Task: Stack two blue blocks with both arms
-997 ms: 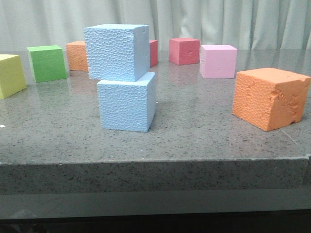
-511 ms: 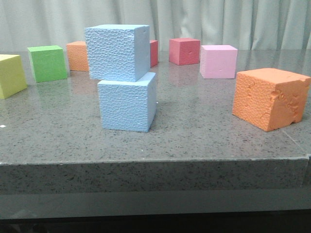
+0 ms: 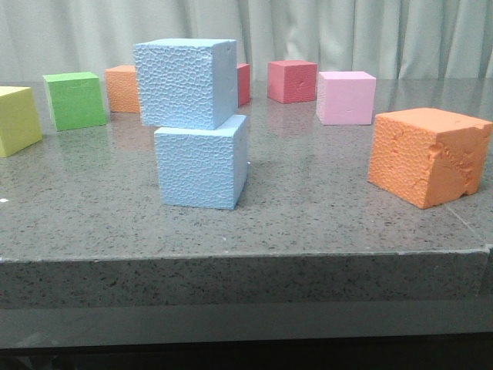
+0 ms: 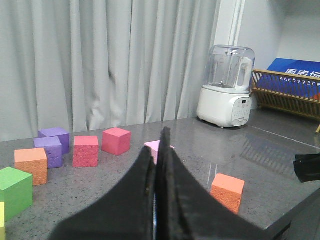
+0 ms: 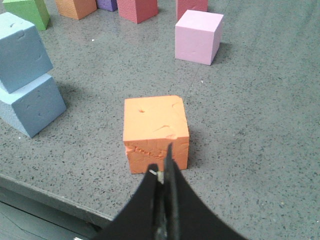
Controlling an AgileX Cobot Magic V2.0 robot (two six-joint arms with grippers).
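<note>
Nearest to us in the front view, the grey speckled worktop (image 3: 308,223) carries the two blue blocks as a stack: the lower blue block (image 3: 202,166) sits on the stone near the front edge, and the upper blue block (image 3: 185,82) rests on top of it, shifted a little to the left and turned slightly so its edges overhang. Off to the right, well apart from the stack, we see a large orange cube (image 3: 427,156) with a chipped, torn face. In the right wrist view the right end effector (image 5: 162,175) hangs above the front of that orange cube with its fingers pressed together and nothing between them; the stack appears there to one side. The left end effector (image 4: 156,162) is likewise closed up and empty, raised above the worktop and looking out across it. Farther back we find a yellow cube (image 3: 17,119) at the left edge, then a green cube (image 3: 75,100), a pink cube (image 3: 346,97), a smaller orange cube (image 3: 122,89) and a red cube (image 3: 292,81). Behind them all hangs a pale curtain (image 3: 347,35).
</note>
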